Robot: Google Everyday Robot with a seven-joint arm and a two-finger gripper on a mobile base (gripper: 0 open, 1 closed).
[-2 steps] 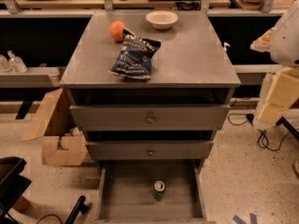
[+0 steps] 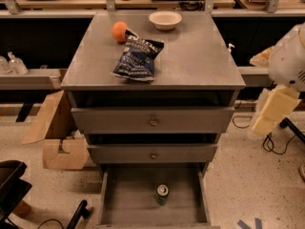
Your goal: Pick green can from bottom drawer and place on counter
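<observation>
Far right — gripper (image 2: 274, 111), beside counter (image 2: 193, 56)

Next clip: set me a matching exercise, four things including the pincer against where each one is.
Things: 1 small green drinks can; 2 round orange fruit; 3 pale round bowl; 4 robot's pincer.
Places: A back middle of flat grey counter; B floor of open grey metal bottom drawer; C right of counter, higher than its top; D counter's back left, beside dark blue crisp bag.
Pairs: 1-B, 2-D, 3-A, 4-C.
</observation>
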